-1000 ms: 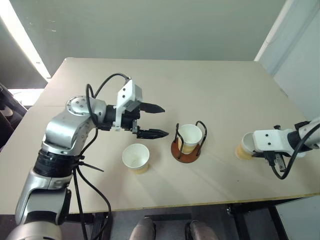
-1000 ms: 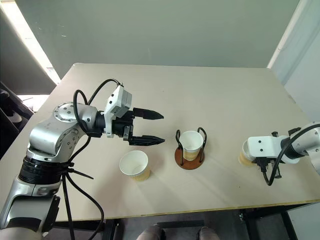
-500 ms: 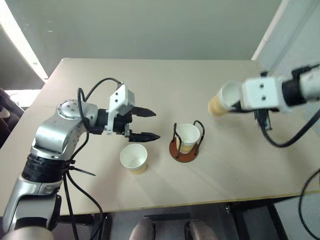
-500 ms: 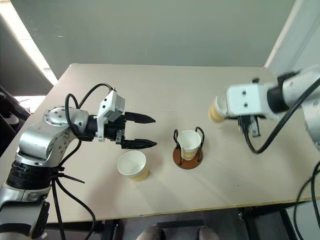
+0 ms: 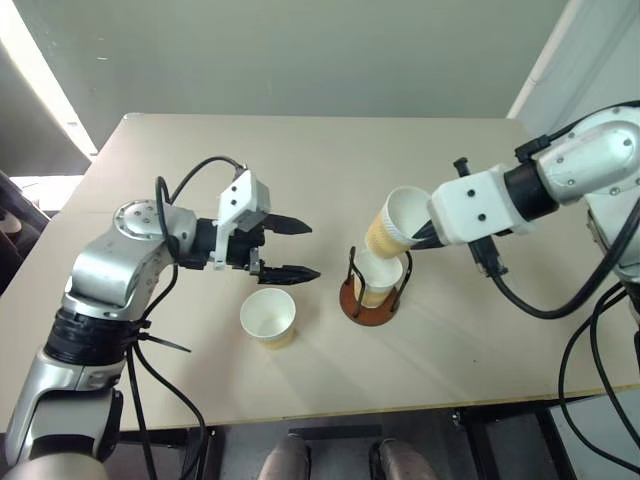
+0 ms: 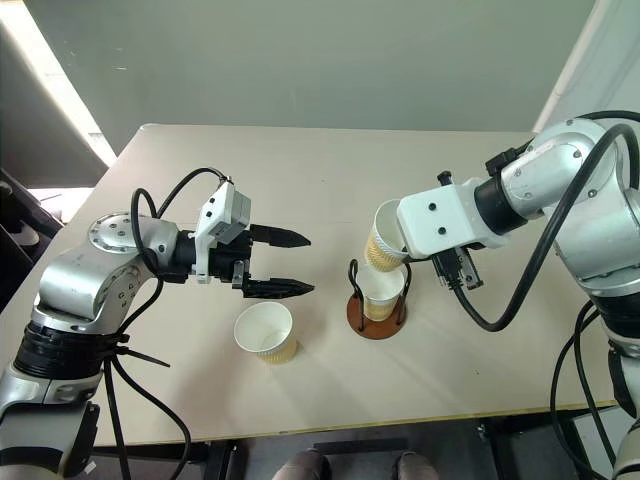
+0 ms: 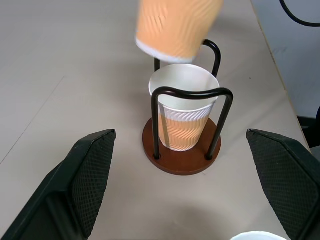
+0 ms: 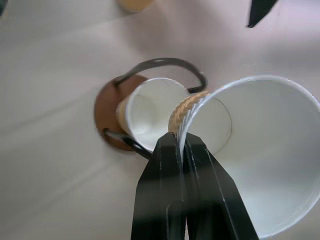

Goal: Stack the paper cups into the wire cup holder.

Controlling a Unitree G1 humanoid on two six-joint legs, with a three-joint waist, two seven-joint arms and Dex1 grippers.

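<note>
Held cup [image 5: 393, 222] tilts, base down toward the holder [image 5: 372, 300] (mouth upward).

paper cups: 3 — one in the holder [image 5: 378, 278], one held in the air [image 5: 393, 222], one loose on the table [image 5: 268, 317] | wire cup holder [image 5: 368, 302]: 1 | table [image 5: 470, 170]: 1 | grippers: 2 — left gripper [image 5: 300, 249], right gripper [image 8: 183, 142]

Even, soft daylight from a bright strip at the left edge; faint shadows, and the raised cup [image 7: 177, 27] blurs.
</note>
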